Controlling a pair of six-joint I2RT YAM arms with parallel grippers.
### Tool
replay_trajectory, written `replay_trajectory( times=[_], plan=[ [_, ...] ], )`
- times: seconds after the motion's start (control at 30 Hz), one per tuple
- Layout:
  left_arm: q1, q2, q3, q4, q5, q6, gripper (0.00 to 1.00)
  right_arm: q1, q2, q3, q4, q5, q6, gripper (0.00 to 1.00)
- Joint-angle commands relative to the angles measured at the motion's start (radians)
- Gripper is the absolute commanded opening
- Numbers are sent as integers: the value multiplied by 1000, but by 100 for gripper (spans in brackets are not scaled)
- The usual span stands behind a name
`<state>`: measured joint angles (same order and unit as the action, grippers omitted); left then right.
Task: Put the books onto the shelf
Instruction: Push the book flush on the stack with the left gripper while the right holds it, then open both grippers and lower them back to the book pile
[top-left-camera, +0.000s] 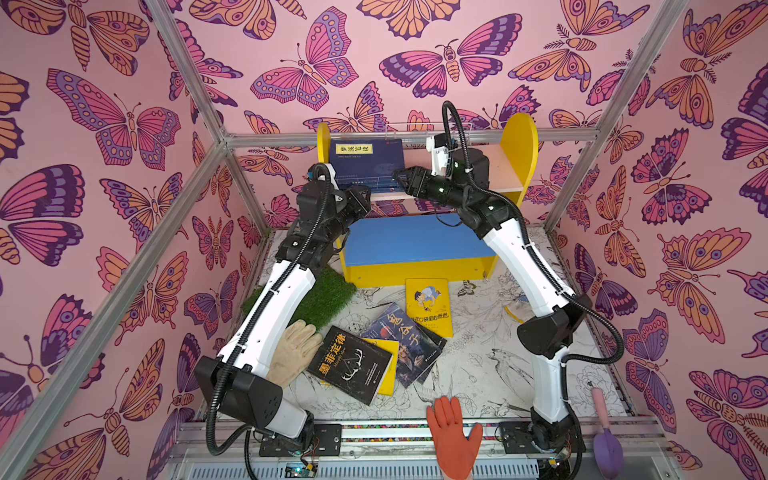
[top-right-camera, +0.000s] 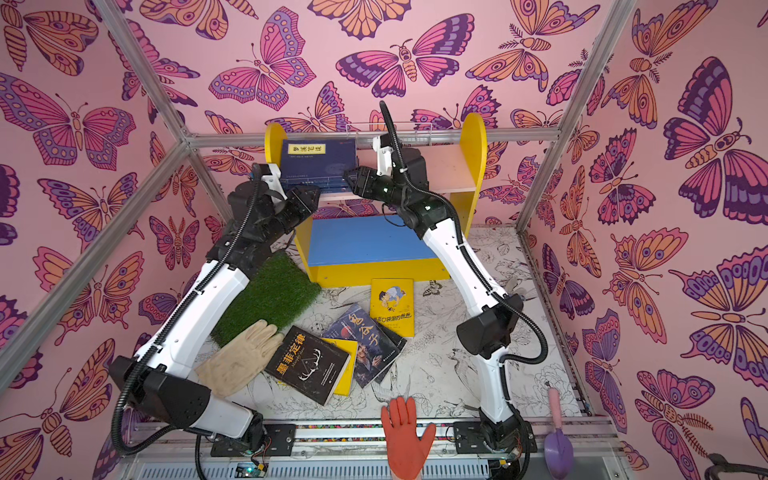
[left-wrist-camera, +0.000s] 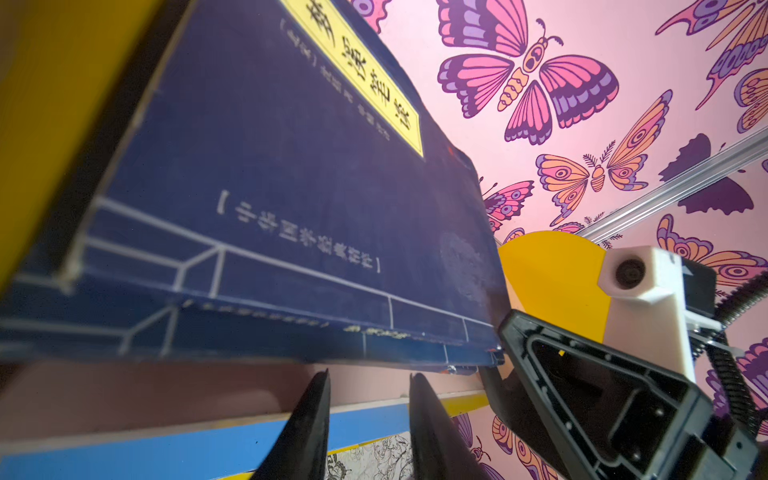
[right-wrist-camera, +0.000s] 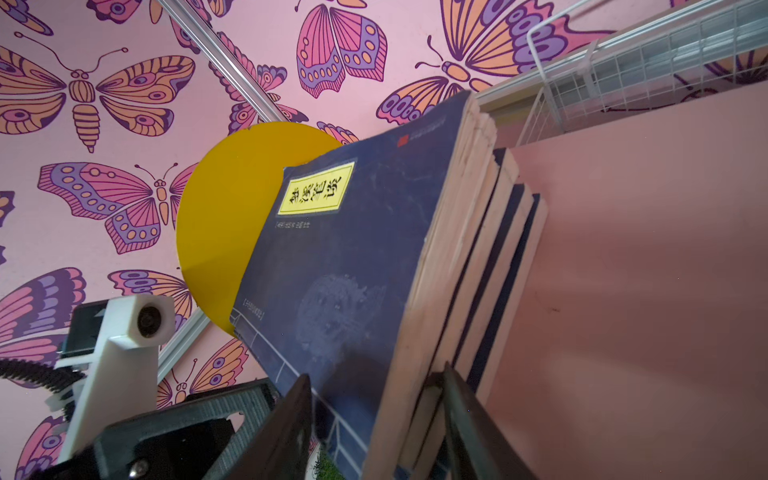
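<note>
green mat (top-left-camera: 328, 299), beige glove (top-left-camera: 295, 353), books (top-left-camera: 353, 365) before shelf (top-left-camera: 519, 141)

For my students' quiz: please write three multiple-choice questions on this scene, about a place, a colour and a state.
1. Where do the navy books stand? A. on the table B. on the pink upper board C. on the grass mat
2. What colour is the lower board of the shelf? A. green B. blue C. white
3. The left gripper is: A. open and empty B. shut on a navy book C. shut on a glove
Answers: 1 B, leaning on the yellow side panel; 2 B, blue in both top views; 3 A, nothing between its parted fingers.
</note>
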<state>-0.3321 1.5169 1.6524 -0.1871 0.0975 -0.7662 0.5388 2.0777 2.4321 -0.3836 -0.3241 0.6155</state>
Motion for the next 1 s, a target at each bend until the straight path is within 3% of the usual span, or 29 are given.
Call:
replay_trajectory(
  times=[0.0, 0.43, 0.77, 0.87, 0.97],
  plan=[
    [10, 20, 24, -5, -12, 22, 35, 3, -12, -31, -107, 34, -62, 55],
    [11, 43, 53, -11, -18, 39, 35, 1, -136, -145, -127, 84, -235, 59],
    [11, 20, 28, -10, 4, 49, 37, 1, -128, -172, -150, 82, -271, 58],
    [-3, -69, -62, 2, 8, 81, 42, 4, -224, -324, -74, 66, -291, 57],
    [-20, -212, -207, 24, -9, 100, 48, 7, -411, -591, 94, 116, -298, 58]
  ],
)
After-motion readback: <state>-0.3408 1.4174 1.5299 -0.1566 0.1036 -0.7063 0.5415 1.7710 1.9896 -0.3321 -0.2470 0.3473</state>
